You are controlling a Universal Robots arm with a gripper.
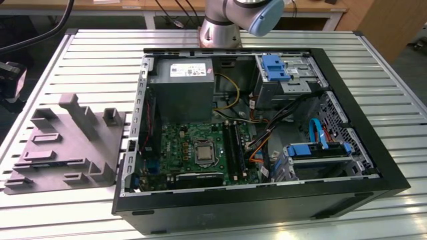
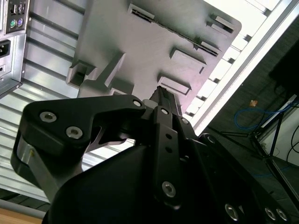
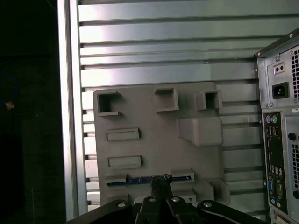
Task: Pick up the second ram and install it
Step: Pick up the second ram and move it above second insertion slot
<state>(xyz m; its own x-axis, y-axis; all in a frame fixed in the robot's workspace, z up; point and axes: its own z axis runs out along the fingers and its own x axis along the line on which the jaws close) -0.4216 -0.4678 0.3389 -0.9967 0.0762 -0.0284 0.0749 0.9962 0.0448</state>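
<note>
Because the slim dark-blue circuit-board strip that is the second ram (image 3: 133,181) lies on edge in a narrow slot of the grey moulded plastic fixture plate (image 3: 154,140), its long upper edge is left free for a grasp from above, and the slot walls keep it from tipping. The black two-fingered gripper (image 3: 161,179) overlaps roughly the middle of the strip in the first wrist view but appears well off it in the second, so it has still to be lined up for a pinch that would lift the board level. Its fingertips (image 2: 160,91) look drawn together into one dark point with nothing between them, as far as the first wrist view lets one judge, so the claw is closed and empty and the ram has not been lifted. The fixture rests on the ribbed aluminium table (image 3: 163,37) just beside the open black computer case (image 1: 267,200), on the exterior view's left, which keeps the carry short. The case lies on its side with its panel off, so the green motherboard (image 1: 193,145) faces upward and its long black memory slots (image 1: 231,145) can be reached straight down, beside the grey power-supply box (image 1: 180,90). As things stand, the work is at the approach to the pick, with the install not begun.
</note>
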